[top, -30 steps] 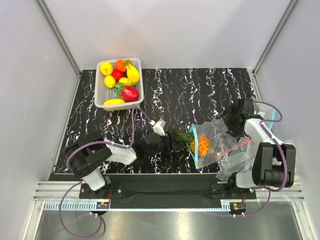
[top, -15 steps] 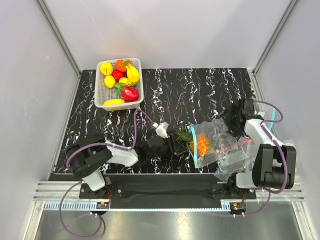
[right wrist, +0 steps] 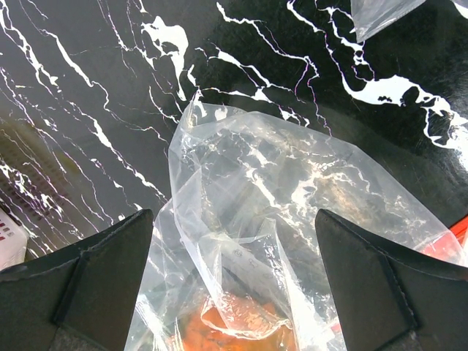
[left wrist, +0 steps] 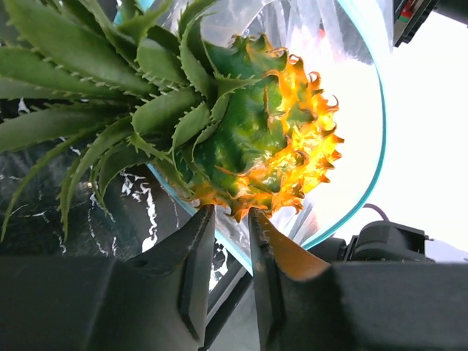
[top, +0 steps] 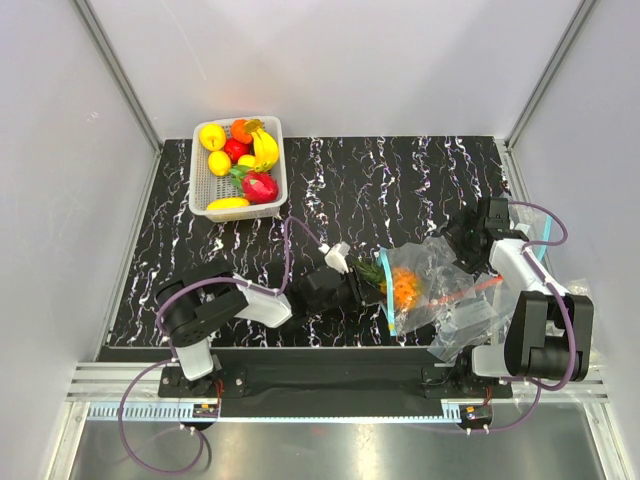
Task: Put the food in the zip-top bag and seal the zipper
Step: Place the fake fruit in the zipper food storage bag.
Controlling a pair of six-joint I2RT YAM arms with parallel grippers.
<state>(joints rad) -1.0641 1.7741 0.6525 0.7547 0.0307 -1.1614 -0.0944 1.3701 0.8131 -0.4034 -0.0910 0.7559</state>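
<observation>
Black marbled counter (top: 400,170) bearing the zip-top bag (top: 445,275), its mouth toward the left arm (top: 250,302). Right arm (top: 515,260): jaws wide apart over the bag's far corner, gripping nothing. The pineapple (left wrist: 270,139) lies lengthwise across the teal zipper (left wrist: 369,175), body inside and crown pointing out toward the left jaws. These are the nearer pair, nearly together just beside the fruit; whether they pinch anything cannot be told.
</observation>
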